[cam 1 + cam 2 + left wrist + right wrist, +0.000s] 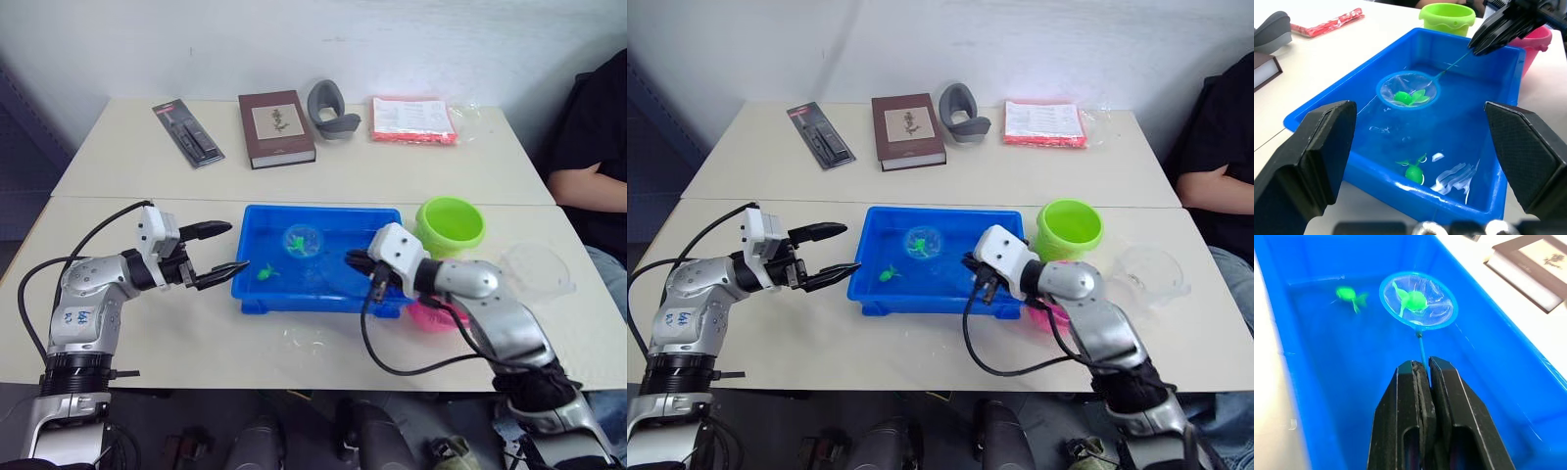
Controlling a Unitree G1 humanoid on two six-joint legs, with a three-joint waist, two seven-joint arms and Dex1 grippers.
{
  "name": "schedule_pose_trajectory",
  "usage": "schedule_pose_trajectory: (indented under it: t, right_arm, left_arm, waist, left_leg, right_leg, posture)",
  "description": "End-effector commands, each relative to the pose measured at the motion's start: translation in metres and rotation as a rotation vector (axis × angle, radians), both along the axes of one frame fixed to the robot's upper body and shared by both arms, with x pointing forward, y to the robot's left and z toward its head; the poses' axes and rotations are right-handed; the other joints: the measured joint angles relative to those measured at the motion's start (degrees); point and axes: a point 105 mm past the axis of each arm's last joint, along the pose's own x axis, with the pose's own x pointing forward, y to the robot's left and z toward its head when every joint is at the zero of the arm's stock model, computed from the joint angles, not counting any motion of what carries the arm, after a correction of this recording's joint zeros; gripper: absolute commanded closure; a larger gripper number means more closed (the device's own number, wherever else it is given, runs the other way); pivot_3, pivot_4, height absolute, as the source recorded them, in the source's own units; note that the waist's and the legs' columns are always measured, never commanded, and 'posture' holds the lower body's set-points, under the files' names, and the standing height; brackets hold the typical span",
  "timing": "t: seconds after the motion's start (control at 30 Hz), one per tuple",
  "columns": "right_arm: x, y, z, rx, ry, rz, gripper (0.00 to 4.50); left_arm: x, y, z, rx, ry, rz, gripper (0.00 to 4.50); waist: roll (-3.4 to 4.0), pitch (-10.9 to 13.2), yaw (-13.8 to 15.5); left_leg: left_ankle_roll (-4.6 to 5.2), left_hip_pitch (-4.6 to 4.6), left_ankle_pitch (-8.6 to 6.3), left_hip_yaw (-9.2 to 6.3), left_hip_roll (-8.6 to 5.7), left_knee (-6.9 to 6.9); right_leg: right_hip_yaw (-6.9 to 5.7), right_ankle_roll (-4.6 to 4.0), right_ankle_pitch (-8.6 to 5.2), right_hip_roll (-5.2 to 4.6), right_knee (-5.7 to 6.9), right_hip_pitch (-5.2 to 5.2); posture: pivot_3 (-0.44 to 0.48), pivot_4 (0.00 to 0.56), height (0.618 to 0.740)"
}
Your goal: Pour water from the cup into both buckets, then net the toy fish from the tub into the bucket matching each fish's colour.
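**Green fish netted in the tub**

The right end effector (1422,369) is clamped on the thin handle of the net (1418,300), reaching over the 3 o'clock end of the blue tub (257,294). The hoop sits low in the middle of the tub with one green fish (1414,299) inside its mesh. A second green fish (265,273) lies loose in the tub toward 9 o'clock of the net. The left end effector (218,251) hovers just beside the tub's 9 o'clock rim, its fingers wide apart and holding nothing. The green bucket (450,224) stands on the desk (147,333) just off the tub's 2 o'clock corner; the pink bucket (1536,45) stands at its 4 o'clock corner, partly behind the right arm. The clear cup (536,269) sits at 3 o'clock of the buckets.
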Motion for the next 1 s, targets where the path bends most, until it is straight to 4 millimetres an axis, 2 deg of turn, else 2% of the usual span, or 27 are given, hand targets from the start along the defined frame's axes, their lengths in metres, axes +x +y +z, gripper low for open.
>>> schedule_pose_trajectory:
  t: [0.03, 0.17, 0.37, 0.53, 0.8, 0.9, 1.0]
  right_arm:
    - [-0.016, -0.02, 0.023, 0.031, -0.068, -0.057, 4.5]
    - [-0.035, -0.039, 0.036, 0.048, -0.122, -0.101, 4.5]
    - [-0.041, -0.089, 0.049, 0.002, -0.209, -0.29, 4.5]
    - [-0.038, -0.133, 0.057, -0.071, -0.282, -0.439, 4.5]
    - [-0.029, -0.19, 0.052, -0.354, -0.46, -0.609, 4.5]
    - [-0.024, -0.203, 0.047, -0.512, -0.542, -0.612, 4.5]
    - [-0.018, -0.206, 0.042, -0.57, -0.588, -0.6, 4.5]
  left_arm:
    - [-0.003, -0.009, 0.016, -0.022, -0.053, -0.056, 0.01]
    - [-0.002, -0.024, 0.022, -0.051, -0.057, -0.111, 0.01]
    - [0.0, -0.047, 0.024, -0.081, -0.041, -0.181, 0.01]
    - [0.001, -0.059, 0.022, -0.092, -0.026, -0.214, 0.01]
    - [-0.001, -0.078, 0.02, -0.111, -0.02, -0.249, 0.01]
    - [-0.003, -0.084, 0.021, -0.124, -0.017, -0.264, 0.01]
    - [-0.005, -0.09, 0.021, -0.132, -0.012, -0.278, 0.01]
  waist:
    - [0.0, 0.0, 0.0]
    - [0.0, 0.0, 0.1]
    - [-0.01, 0.0, 0.1]
    - [-0.01, 0.0, 0.0]
    - [-0.01, 0.0, 0.1]
    - [-0.01, 0.0, 0.1]
    - [-0.01, 0.0, 0.0]
  left_leg:
    - [0.0, 0.0, 0.0, -0.03, 0.0, 0.0]
    - [0.02, 0.01, -0.01, -0.02, -0.03, 0.0]
    - [0.03, 0.04, -0.01, 0.03, -0.06, 0.0]
    - [0.03, 0.08, 0.0, 0.09, -0.06, -0.03]
    - [0.07, 0.11, 0.02, 0.13, -0.13, -0.02]
    - [0.07, 0.13, 0.03, 0.16, -0.13, -0.02]
    - [0.04, 0.14, 0.04, 0.17, -0.1, -0.02]
  right_leg:
    - [0.0, 0.0, 0.0, 0.0, -0.03, 0.02]
    - [-0.01, 0.0, 0.0, 0.06, -0.05, 0.03]
    - [0.01, 0.02, 0.01, 0.2, -0.05, 0.05]
    - [0.03, 0.02, 0.01, 0.27, -0.09, 0.05]
    - [0.1, 0.02, 0.01, 0.25, -0.14, 0.05]
    - [0.17, 0.02, 0.01, 0.24, -0.14, 0.05]
    - [0.33, 0.02, 0.01, 0.24, -0.14, 0.05]
  posture:
    - [0.0, 0.15, 0.74]
    - [0.0, 0.15, 0.74]
    - [0.0, 0.15, 0.74]
    - [0.0, 0.15, 0.74]
    - [0.0, 0.15, 0.74]
    - [0.0, 0.15, 0.74]
    - [0.0, 0.15, 0.74]
